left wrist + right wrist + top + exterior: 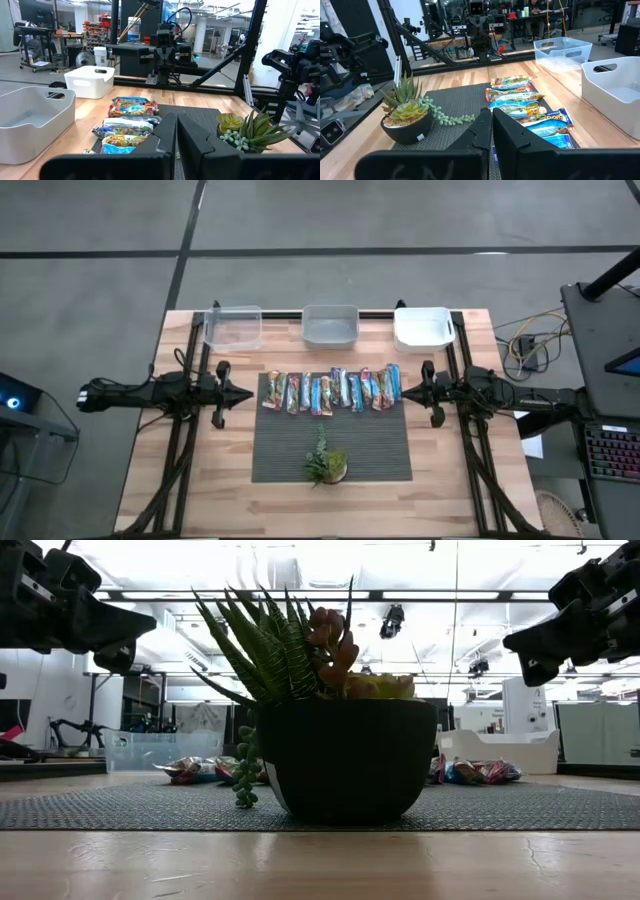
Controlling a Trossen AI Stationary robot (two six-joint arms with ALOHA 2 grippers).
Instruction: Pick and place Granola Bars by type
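Several Granola Bars (333,390) in shiny multicoloured wrappers lie side by side in a row along the far edge of a dark ribbed mat (332,442); they also show in the left wrist view (131,119) and the right wrist view (525,107). My left gripper (247,393) hovers level at the row's left end, shut and holding nothing (177,131). My right gripper (404,393) hovers level at the row's right end, shut and holding nothing (491,127).
Three bins stand along the far edge: a clear one (233,327), a grey one (330,325), a white one (422,328). A small potted plant (325,463) sits on the mat's near part. Bare wood lies on both sides of the mat.
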